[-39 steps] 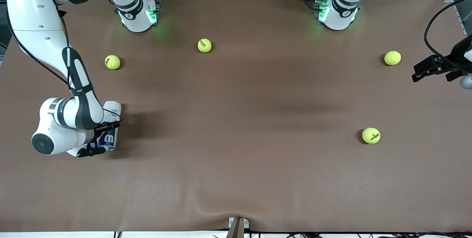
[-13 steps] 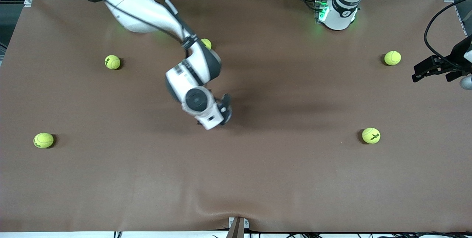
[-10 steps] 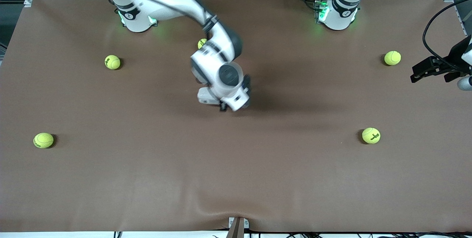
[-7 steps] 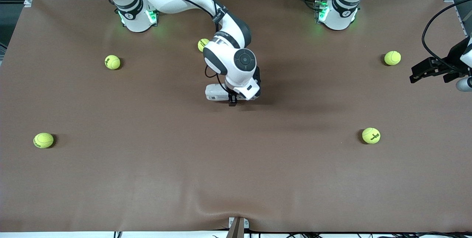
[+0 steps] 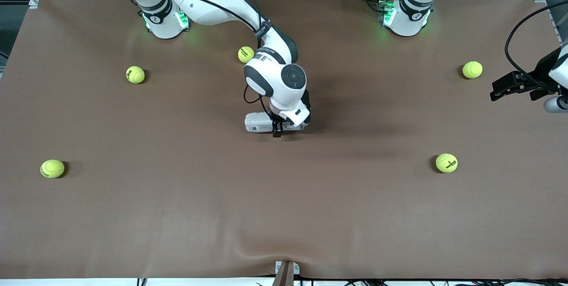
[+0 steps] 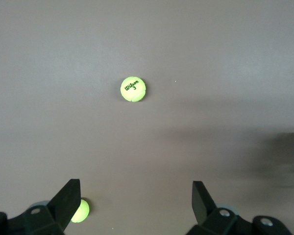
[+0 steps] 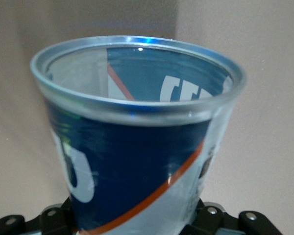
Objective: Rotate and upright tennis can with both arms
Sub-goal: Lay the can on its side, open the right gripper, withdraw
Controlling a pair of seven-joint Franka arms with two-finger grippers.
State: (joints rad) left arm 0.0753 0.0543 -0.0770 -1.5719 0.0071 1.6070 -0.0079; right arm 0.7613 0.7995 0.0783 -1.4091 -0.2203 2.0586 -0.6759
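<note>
five yellow-green tennis balls point(image 5: 246, 54) point(image 5: 135, 74) point(image 5: 472, 69) point(image 5: 52, 168) point(image 5: 446, 162) are lying on the brown table point(image 5: 284, 215); one tennis can point(image 5: 259, 123) is showing; two white arms are showing, carrying one left gripper point(image 5: 510, 86) and one right gripper point(image 5: 278, 130).

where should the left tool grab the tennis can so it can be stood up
Probably the free end of the tennis can, toward the right arm's end of the table, approached from above across its width. It lies on its side, with the right tool around its middle; the left tool hangs open.

Even overhead light, soft shadows on the table point(image 5: 177, 215), glare on the tennis can point(image 7: 137, 147) rim, sharp focus
</note>
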